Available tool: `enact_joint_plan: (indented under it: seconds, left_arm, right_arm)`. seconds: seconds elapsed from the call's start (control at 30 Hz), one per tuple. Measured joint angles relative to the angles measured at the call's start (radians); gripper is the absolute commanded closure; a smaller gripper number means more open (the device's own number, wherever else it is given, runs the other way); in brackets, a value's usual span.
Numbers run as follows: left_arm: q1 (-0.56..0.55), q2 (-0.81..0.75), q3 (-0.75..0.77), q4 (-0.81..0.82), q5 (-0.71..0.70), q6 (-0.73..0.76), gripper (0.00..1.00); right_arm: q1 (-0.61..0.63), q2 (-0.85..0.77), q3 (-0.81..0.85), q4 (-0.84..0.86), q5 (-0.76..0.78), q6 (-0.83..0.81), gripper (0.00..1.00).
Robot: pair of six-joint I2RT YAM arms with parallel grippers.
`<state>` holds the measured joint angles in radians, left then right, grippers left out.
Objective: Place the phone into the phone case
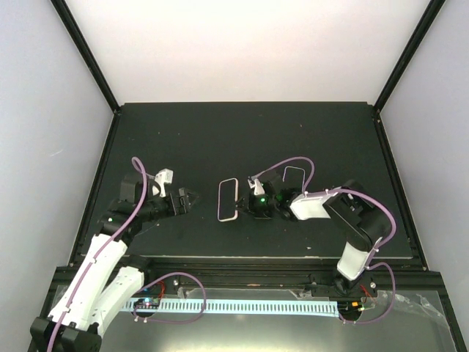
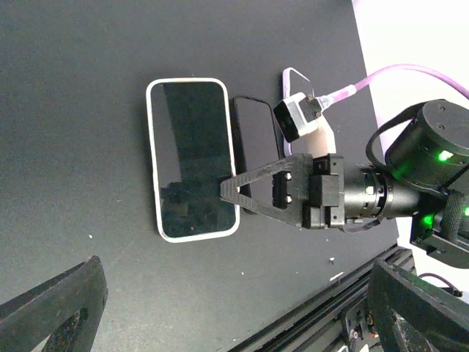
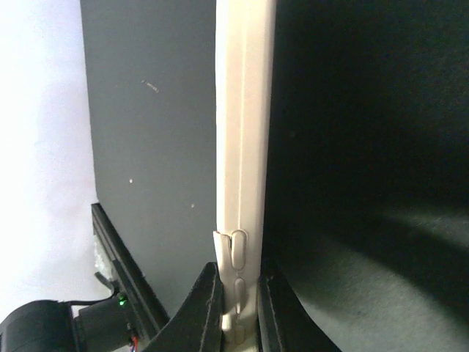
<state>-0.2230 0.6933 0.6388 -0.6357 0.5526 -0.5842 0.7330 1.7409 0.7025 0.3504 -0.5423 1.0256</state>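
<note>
Right gripper [image 3: 239,293] clamps the phone case [image 3: 245,132] wall.
We see the phone [image 2: 253,139] just beside those fingers [image 2: 258,183]; left gripper [image 1: 189,199] gapes wide.

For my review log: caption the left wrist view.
Right pincer reaches over the dark phone to pinch the rim of the white phone case on the black table.

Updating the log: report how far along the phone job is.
Done: nothing; the phone lies beside the phone case, not in it. In hand: the right gripper pinches the case's rim; the left gripper hangs open. Left: seating the phone.
</note>
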Motion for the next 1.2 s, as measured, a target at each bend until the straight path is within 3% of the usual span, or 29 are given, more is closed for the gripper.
enact_joint_plan:
  seconds: [0.23, 0.5, 0.63, 1.03, 1.2]
  left_arm:
    - [-0.004, 0.002, 0.000, 0.000, 0.014, 0.005, 0.01]
    - [-0.021, -0.005, 0.000, 0.001, 0.020, 0.005, 0.01]
    - [-0.026, -0.015, 0.010, -0.003, 0.018, 0.005, 0.01]
    - [-0.028, -0.022, 0.135, -0.020, -0.019, 0.009, 0.01]
    - [-0.028, -0.046, 0.186, -0.039, -0.066, 0.016, 0.01]
  right_arm:
    - [-0.015, 0.026, 0.026, -0.026, 0.005, -0.031, 0.88]
    - [-0.032, 0.023, 0.040, -0.092, 0.043, -0.084, 0.69]
    - [-0.034, -0.010, 0.040, -0.147, 0.078, -0.109, 0.52]
    - [-0.034, -0.339, 0.056, -0.414, 0.243, -0.254, 0.02]
    - [-0.035, -0.561, 0.057, -0.537, 0.317, -0.319, 0.00]
